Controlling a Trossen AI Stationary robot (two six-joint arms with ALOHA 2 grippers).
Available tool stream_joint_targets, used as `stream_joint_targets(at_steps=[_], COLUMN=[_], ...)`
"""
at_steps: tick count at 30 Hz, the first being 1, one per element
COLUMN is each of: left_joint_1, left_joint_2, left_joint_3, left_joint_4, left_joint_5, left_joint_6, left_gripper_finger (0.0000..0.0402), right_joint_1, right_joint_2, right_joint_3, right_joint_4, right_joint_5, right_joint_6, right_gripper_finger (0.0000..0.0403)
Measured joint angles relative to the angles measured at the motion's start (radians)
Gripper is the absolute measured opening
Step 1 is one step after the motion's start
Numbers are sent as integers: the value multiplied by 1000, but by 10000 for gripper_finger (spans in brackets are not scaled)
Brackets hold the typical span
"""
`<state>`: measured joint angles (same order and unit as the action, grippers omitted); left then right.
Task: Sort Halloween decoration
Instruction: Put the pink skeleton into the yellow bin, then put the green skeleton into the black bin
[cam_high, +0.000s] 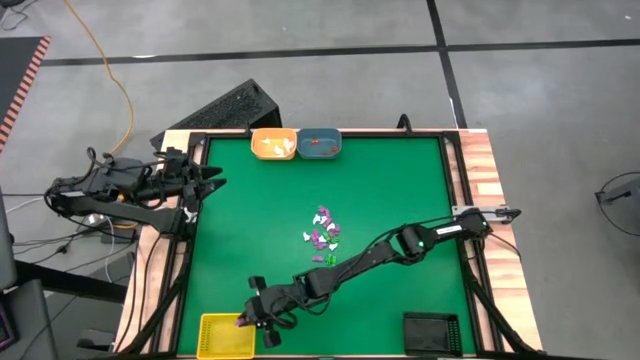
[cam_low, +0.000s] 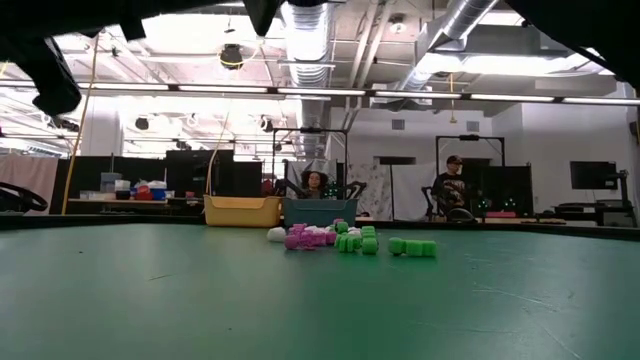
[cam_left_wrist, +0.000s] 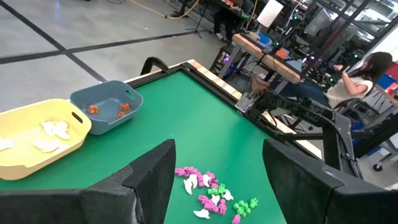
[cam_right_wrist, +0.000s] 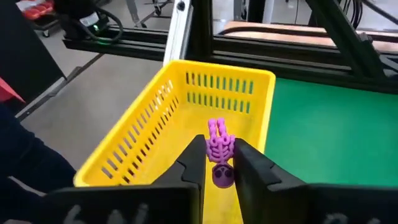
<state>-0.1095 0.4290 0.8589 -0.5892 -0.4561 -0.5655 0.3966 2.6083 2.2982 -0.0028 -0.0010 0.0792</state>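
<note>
At the 9 o'clock edge of the green worktop we see the left end effector. It waits there above the border, and its two dark fingers stand wide apart with nothing between them.

At about 7 o'clock lies the yellow slotted tray, in the near-left corner of the worktop. The right end effector hangs over the edge of this tray. Between its narrow fingers we see a purple skeleton trinket (a small figure with ribs and a round head). The fingers are just beside it on both sides, but we cannot tell if they really press it or are already a little loose. In the high view the same trinket shows as a small purple spot at the tip of the arm, above the tray rim.

At 12 o'clock, on the far edge, stand two small trays touching each other: an orange tray with white pieces inside, and to the right of it a blue tray with a few orange-red pieces.

Near the centre of the worktop rests the pile of trinkets, white, purple and green mixed together; the green ones lie on its side.

At 5 o'clock, in the near-right corner, sits a black tray.
</note>
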Motion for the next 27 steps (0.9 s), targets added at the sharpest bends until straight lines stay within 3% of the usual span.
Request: stream_joint_targets(at_steps=[14,19,23,27], left_joint_1=[0,0,0,0], left_joint_2=[0,0,0,0], left_joint_3=[0,0,0,0], left_joint_4=[0,0,0,1], left_joint_5=[1,1,2,7], left_joint_6=[-4,-2,0,0], left_gripper_finger=[231,231,231,231], right_joint_1=[1,-9,-31,-63], right_joint_2=[0,-41,-151,-273], right_joint_3=[0,0,1,1], right_joint_4=[4,-9,-144,-401], right_joint_5=[0,48,84,99], right_joint_6=[1,-4,-54,-77], right_gripper_finger=[124,128,123,121])
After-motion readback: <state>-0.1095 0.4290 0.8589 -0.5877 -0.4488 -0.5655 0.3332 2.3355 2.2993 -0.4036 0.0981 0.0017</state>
